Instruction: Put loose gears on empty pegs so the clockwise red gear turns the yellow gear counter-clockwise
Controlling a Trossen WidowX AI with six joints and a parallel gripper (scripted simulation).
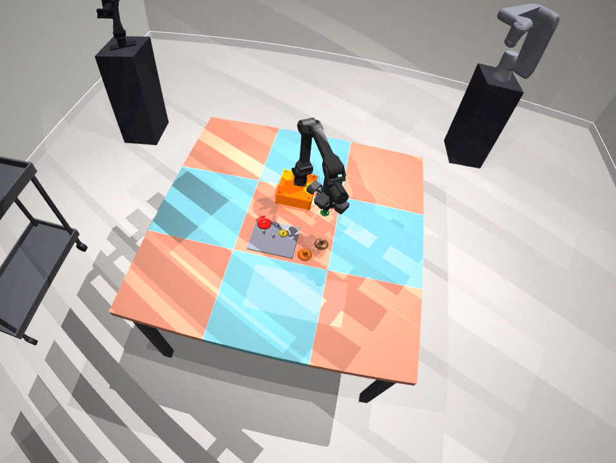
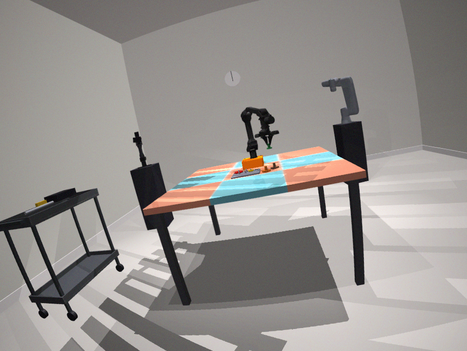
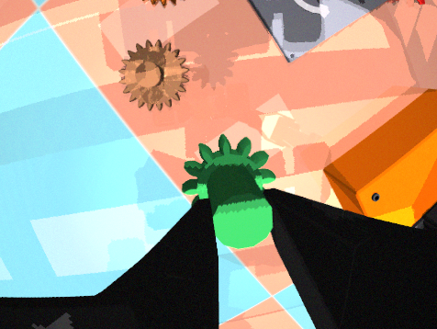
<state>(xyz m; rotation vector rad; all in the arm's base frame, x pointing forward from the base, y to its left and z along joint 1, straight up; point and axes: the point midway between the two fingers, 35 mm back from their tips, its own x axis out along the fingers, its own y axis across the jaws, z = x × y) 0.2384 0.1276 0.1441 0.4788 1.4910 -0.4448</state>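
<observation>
Green gear (image 1: 324, 213) (image 2: 269, 146) (image 3: 242, 225) held; gripper (image 1: 326, 209) (image 2: 268, 142) (image 3: 237, 205) above tbl. (image 1: 368, 309) (image 2: 249, 194) (image 3: 83, 152)

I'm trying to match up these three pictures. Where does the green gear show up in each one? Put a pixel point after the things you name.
Top: the green gear (image 1: 324, 213) (image 2: 269, 146) (image 3: 235, 184), right of centre, below the arm.
Exterior: right of centre, above the table.
Wrist: around the centre.
Shared landmark: the orange block (image 1: 293, 199) (image 2: 252, 163) (image 3: 395, 161).

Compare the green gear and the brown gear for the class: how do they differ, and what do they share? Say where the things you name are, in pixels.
The green gear (image 1: 324, 213) (image 2: 269, 146) (image 3: 229, 161) is held up in the pincer (image 1: 326, 208) (image 2: 268, 143) (image 3: 237, 205); the brown gear (image 1: 321, 243) (image 2: 274, 166) (image 3: 154, 75) stands on the table.
The green gear's teeth are fewer and rounder, while the brown gear's are many and pointed.
Both have a toothed rim and a central upright knob.
</observation>
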